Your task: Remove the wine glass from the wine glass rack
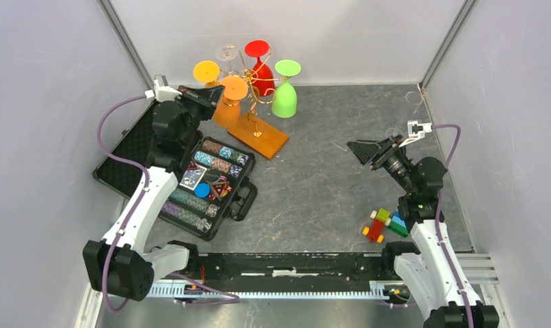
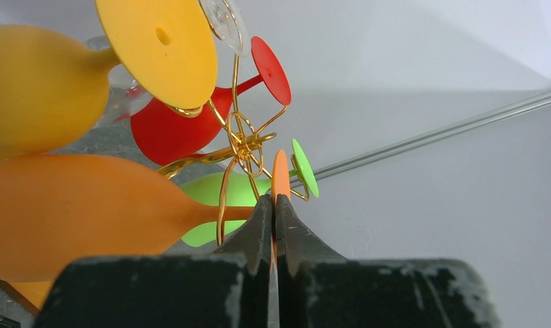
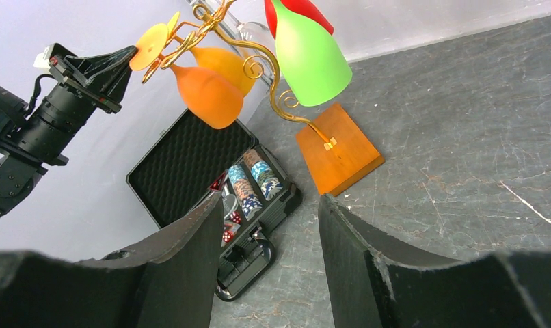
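Observation:
The wine glass rack (image 1: 253,97) is a gold wire tree on an orange-brown wooden base (image 1: 262,134) at the back of the table. Orange (image 1: 226,111), yellow (image 1: 206,71), red (image 1: 262,76), green (image 1: 285,100) and clear (image 1: 226,52) wine glasses hang on it upside down. My left gripper (image 1: 213,96) is shut on the flat foot of the orange wine glass (image 2: 280,176), whose stem still lies in a wire arm (image 2: 223,205). My right gripper (image 1: 365,152) is open and empty, well right of the rack. It looks at the rack (image 3: 273,82) from a distance.
An open black case of poker chips (image 1: 191,179) lies left of centre, just in front of the rack. A small pile of coloured toy blocks (image 1: 384,224) sits near the right arm's base. Grey walls close in the back and both sides.

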Tool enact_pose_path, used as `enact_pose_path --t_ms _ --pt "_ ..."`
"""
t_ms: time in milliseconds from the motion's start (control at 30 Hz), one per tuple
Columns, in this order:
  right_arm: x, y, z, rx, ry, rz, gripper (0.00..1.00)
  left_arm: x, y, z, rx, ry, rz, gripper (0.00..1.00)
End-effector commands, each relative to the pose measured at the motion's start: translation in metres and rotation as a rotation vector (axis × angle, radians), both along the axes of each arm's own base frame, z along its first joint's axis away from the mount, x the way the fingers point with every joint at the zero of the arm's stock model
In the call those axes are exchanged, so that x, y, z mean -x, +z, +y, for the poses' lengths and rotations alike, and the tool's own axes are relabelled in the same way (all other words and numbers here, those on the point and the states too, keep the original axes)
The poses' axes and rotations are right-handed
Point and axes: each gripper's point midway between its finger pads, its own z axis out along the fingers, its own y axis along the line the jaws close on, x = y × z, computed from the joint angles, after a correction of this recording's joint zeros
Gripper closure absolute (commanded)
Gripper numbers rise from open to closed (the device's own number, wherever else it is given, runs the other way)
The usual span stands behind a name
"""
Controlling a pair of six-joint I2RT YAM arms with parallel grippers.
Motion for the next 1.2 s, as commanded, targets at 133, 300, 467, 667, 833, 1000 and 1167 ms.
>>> enact_pose_path --t_ms 133,300,467,667,833,1000,1167 --pt "0.001 0.012 -0.001 -0.013 -0.013 -0.047 0.42 0.000 0.036 -0.024 0.062 -0.139 -0.096 0.98" --pt "0.001 0.010 -0.001 -0.016 -0.012 -0.045 0.42 0.009 0.038 -0.041 0.064 -0.241 -0.101 0.98" --pt "0.002 0.007 0.000 -0.036 -0.007 -0.038 0.41 0.024 0.041 -0.046 0.062 -0.281 -0.113 0.98" --pt "0.005 0.006 0.002 -0.043 0.009 -0.069 0.30 0.042 0.042 -0.048 0.072 -0.312 -0.115 0.98" --pt "0.013 0.006 0.006 -0.093 0.026 -0.104 0.25 0.065 0.050 -0.046 0.104 -0.331 -0.126 0.98" --pt "0.026 0.011 0.024 -0.187 0.110 -0.135 0.16 0.100 0.068 -0.063 0.127 -0.406 -0.163 0.98" --pt "0.043 0.021 0.055 -0.270 0.217 -0.170 0.12 0.129 0.077 -0.081 0.185 -0.486 -0.166 0.98"
